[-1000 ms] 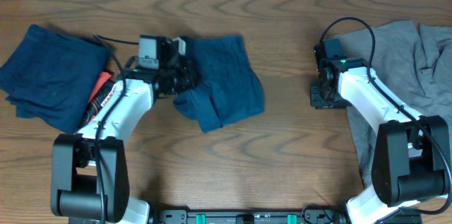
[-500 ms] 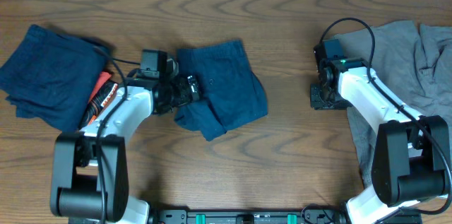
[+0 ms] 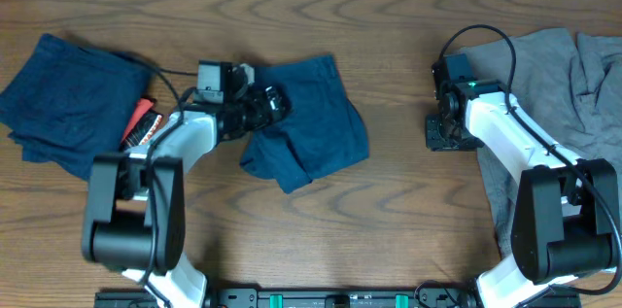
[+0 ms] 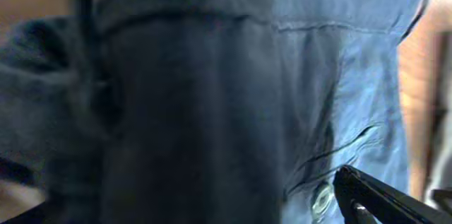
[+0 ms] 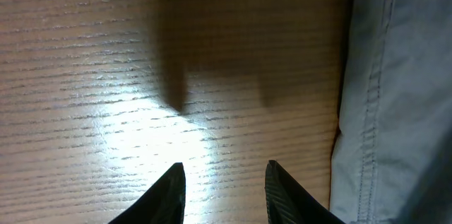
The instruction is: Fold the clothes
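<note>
A navy-blue garment (image 3: 316,119) lies crumpled and partly folded at the table's middle, its lower left part doubled over. My left gripper (image 3: 268,108) lies over its left edge with the jaws open. In the left wrist view the cloth (image 4: 318,75) fills the frame, with a seam and a pale button (image 4: 322,199). Only one fingertip (image 4: 364,196) shows, at the lower right. A second pile of navy clothes (image 3: 63,104) rests at the far left. My right gripper (image 3: 435,133) (image 5: 224,181) points down at bare wood, open and holding nothing.
Grey garments (image 3: 569,89) (image 5: 399,97) are heaped at the right edge, just right of my right gripper. A red and black object (image 3: 142,123) lies between the left pile and the left arm. The wooden table (image 3: 321,240) runs forward to the arm bases.
My left gripper has opened and moved down onto the middle garment's edge. The garment has shifted slightly right. The right arm has stayed put.
</note>
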